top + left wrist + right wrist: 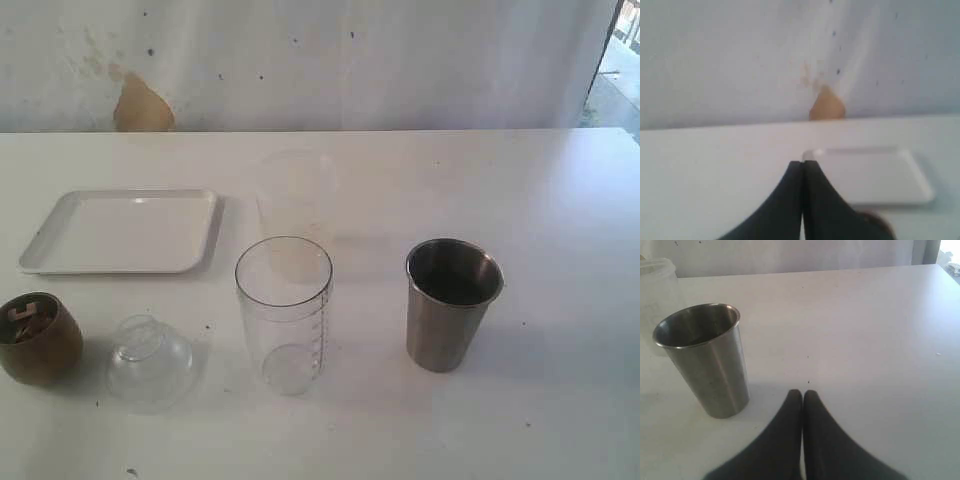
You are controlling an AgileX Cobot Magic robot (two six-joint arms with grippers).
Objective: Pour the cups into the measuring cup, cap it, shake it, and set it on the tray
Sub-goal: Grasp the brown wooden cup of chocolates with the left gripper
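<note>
On the counter (pixel 560 200) the measuring cup (pixel 285 315) stands near the steel tumbler (pixel 452 303); the left pincer (pixel 802 167) and the right pincer (pixel 802 396) are clenched, empty.

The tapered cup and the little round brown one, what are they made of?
The tapered tumbler looks like brushed steel: grey, with a dull sheen, faint vertical streaks and a thin bright rim. The round brown cup looks like wood, dark and matte, though any grain is too blurred to confirm.
</note>
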